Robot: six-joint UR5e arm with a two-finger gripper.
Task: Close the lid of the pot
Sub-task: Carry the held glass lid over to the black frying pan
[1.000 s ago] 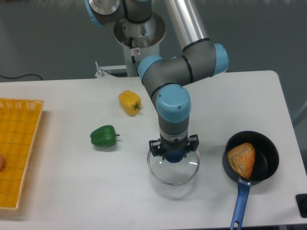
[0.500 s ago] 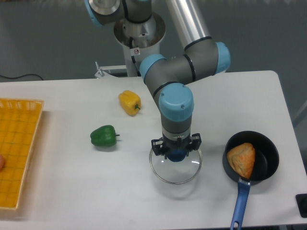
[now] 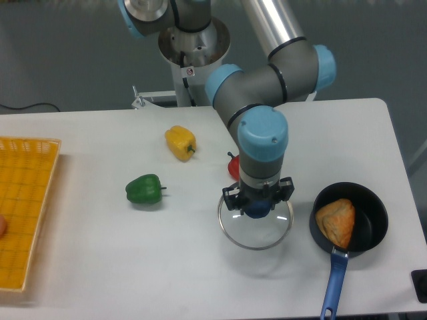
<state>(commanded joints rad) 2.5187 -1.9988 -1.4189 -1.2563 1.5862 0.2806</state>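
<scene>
Lid [image 3: 255, 230] is clamped by its knob in the gripper [image 3: 257, 208], fingers closed round it. Pot [image 3: 349, 220] sits off to one side; lid should be kept level and centred before being lowered.

I work in what looks like a robotics lab, not a kitchen: my base [image 3: 193, 47] is bolted behind a plain white table [image 3: 100, 267], with a bare grey wall behind it and a black cable [image 3: 27, 107] trailing at the left edge. The food here reads as props (a yellow pepper [image 3: 181, 142], a green pepper [image 3: 144, 189]) set out beside a yellow plastic basket [image 3: 23, 207].
</scene>
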